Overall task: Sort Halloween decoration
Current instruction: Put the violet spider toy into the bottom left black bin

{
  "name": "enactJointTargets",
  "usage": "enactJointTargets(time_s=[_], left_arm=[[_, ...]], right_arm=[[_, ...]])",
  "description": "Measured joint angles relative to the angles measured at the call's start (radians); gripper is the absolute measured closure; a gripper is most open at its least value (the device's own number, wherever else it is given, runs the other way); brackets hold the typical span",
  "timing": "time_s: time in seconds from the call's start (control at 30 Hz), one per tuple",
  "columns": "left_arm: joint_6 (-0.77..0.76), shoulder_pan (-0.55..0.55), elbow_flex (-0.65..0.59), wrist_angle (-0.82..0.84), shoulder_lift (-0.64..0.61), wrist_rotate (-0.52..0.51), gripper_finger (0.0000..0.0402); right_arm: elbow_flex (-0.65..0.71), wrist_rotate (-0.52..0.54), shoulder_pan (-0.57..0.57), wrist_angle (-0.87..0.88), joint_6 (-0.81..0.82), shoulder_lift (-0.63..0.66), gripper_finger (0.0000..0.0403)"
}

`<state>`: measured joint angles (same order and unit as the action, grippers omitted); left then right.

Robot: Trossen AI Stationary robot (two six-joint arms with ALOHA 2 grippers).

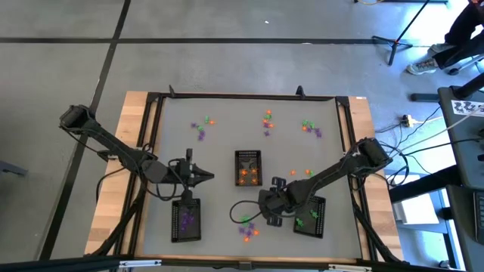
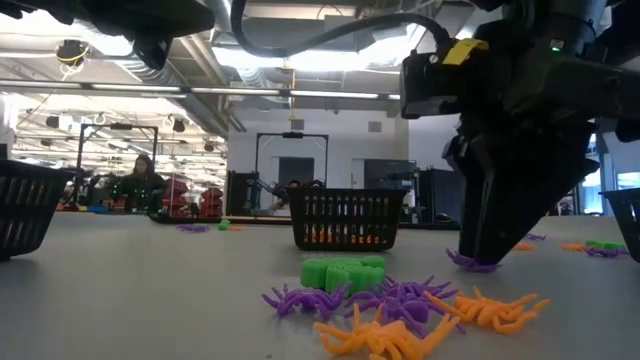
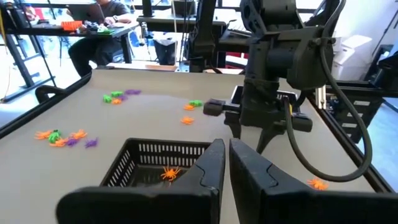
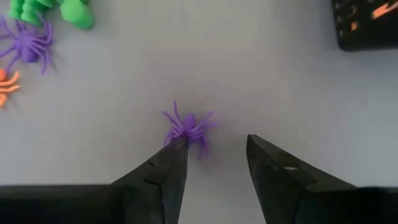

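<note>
Orange spiders [image 1: 246, 180] in middle tray [image 1: 248, 156] | purple spiders [image 1: 185, 220] in left tray [image 1: 175, 231]

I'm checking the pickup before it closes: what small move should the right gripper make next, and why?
Probably a slight sideways nudge to centre, then close. The right gripper is open just above the table, but the purple spider lies against one finger rather than midway between the two, so closing now might only clip its legs. The left gripper waits shut just left of the middle tray.

Two dark jointed arms, looping black cables, yellow label, tapered black jaws.
</note>
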<state>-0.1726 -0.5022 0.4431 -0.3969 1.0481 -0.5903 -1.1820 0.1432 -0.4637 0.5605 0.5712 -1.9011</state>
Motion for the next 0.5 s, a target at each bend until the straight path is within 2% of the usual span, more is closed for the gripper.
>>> enactJointTargets(time_s=[0.13, 0.4, 0.5], left_arm=[[0.0, 0.0, 0.0, 0.0, 0.0, -0.002, 0.0386], [0.0, 0.0, 0.0, 0.003, 0.0, -0.003, 0.0386], [0.0, 0.0, 0.0, 0.003, 0.0, -0.003, 0.0386]], right_arm=[[0.0, -0.031, 0.0, -0.018, -0.001, -0.001, 0.026], [0.0, -0.031, 0.0, -0.041, -0.029, -0.002, 0.0382], [0.0, -0.024, 0.0, -0.04, -0.029, -0.002, 0.0394]])
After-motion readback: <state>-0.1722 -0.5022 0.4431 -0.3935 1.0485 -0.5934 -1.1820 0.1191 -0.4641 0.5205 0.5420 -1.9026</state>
